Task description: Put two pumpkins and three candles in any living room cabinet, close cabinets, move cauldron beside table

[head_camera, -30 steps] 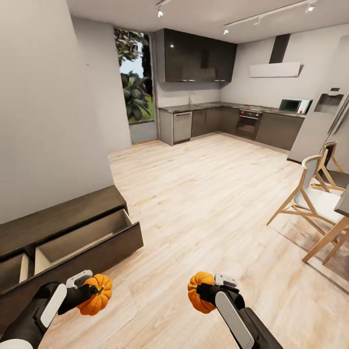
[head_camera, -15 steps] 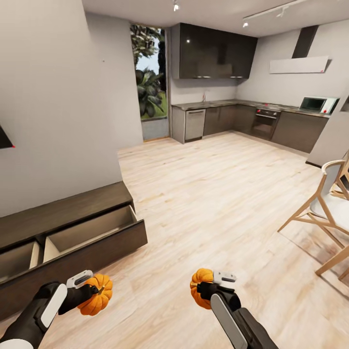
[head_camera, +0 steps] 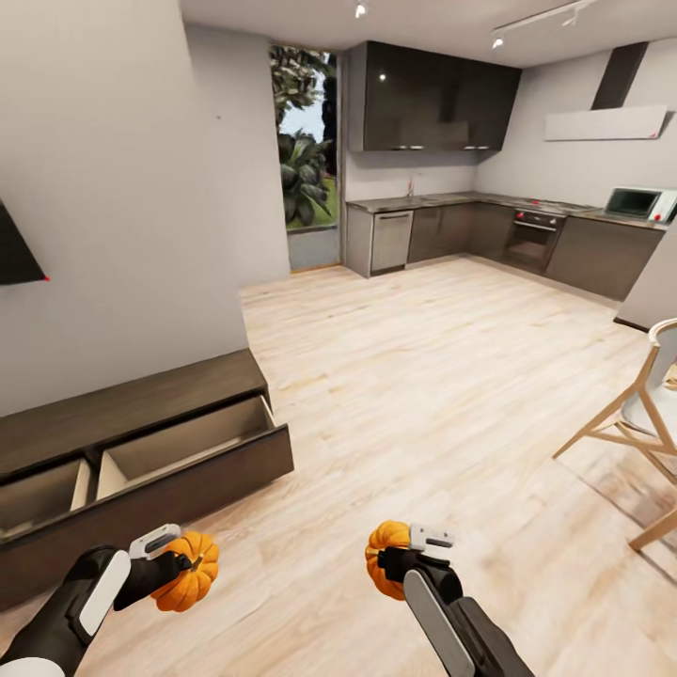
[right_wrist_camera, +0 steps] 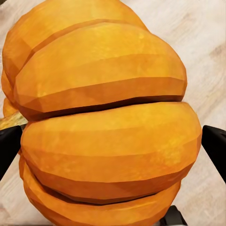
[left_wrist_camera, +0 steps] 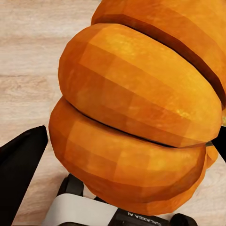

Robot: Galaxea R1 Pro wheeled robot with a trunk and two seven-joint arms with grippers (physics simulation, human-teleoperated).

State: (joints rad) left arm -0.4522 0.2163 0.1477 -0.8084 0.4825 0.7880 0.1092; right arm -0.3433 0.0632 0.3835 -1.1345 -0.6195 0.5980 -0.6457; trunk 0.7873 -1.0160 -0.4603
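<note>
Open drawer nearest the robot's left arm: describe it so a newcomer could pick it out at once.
Find the long dark cabinet against the grey wall on the left. Its front is pulled out, showing two pale compartments split by a divider. The drawer is the right one, at the cabinet's end toward the kitchen, partly in view.

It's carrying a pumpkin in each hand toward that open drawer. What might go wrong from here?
Both end effectors are full: the left end effector grips one pumpkin, the right end effector the other pumpkin, so neither can catch a slip. The open drawer of the cabinet juts over the floor; the base or left arm might bump it. A round pumpkin dropped short could roll away.
</note>
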